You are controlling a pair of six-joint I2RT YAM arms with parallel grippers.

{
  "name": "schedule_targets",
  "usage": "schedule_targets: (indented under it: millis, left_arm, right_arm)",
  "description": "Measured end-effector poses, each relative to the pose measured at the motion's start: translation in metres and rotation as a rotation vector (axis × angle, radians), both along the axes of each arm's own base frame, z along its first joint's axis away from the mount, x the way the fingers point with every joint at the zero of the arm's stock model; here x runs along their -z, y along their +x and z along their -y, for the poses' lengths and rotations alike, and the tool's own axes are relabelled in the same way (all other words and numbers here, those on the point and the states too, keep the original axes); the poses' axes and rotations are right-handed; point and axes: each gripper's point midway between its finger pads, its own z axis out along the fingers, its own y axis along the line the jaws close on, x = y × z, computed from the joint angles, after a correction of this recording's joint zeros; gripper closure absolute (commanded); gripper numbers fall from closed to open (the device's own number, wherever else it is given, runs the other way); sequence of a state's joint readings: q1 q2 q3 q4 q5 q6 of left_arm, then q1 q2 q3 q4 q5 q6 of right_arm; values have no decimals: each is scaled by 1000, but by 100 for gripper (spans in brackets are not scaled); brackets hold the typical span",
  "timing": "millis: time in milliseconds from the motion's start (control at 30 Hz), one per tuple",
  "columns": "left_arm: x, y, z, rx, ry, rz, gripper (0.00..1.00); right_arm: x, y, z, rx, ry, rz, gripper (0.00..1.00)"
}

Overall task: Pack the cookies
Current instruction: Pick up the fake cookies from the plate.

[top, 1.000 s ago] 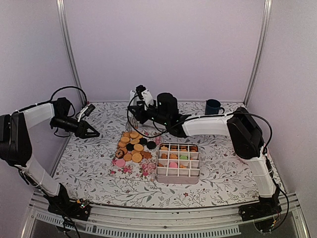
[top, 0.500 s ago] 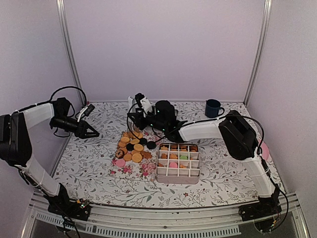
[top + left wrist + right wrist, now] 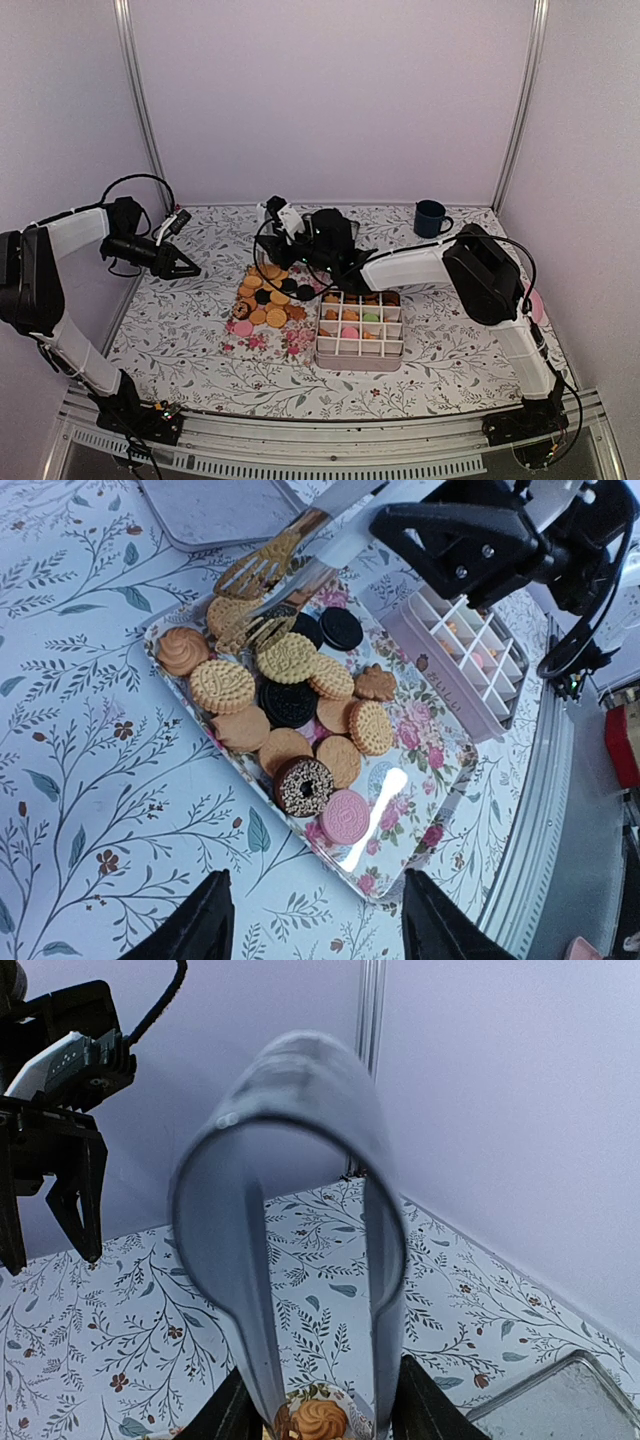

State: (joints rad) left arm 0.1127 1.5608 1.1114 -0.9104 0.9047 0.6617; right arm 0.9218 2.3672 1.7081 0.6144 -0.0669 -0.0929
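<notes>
The cookies (image 3: 268, 293) lie in a heap on a floral tray (image 3: 425, 770), mostly golden, some dark, one pink (image 3: 346, 816). More cookies fill the white gridded box (image 3: 360, 327). My right gripper (image 3: 300, 244) is shut on metal tongs (image 3: 290, 1210). Their gold serrated tips (image 3: 252, 572) stand parted over the far end of the heap. A swirl cookie (image 3: 322, 1420) shows between the tong arms. My left gripper (image 3: 318, 920) hangs open and empty to the left of the tray, above the cloth.
A grey lid (image 3: 215, 510) lies beyond the tray. A blue mug (image 3: 431, 216) stands at the back right. A pink plate (image 3: 537, 303) peeks from behind the right arm. Walls close in on the table at the sides and back.
The right arm has carried the tongs down to the far end of the cookie heap, and their tips have parted slightly. The left arm has not moved.
</notes>
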Motion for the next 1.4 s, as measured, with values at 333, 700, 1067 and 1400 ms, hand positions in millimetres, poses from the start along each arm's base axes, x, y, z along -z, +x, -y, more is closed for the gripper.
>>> schedule_targets:
  millis: [333,700,1067,1400]
  left_arm:
    - [1,-1,0,0,-1,-3,42]
    - [0,-1,0,1,-4,-3,42]
    - [2,-3,1,1,-8,-10,42]
    - [0,-3,3,4,-22,-12,43]
  right_arm:
    - [1,-6,-4,25,-38,50,56]
    - [10,-24,-12,43,-110,129,56]
    - [16,-33,-15,66,-170,190,69]
    - [2,-29,-3,87,-138,158,91]
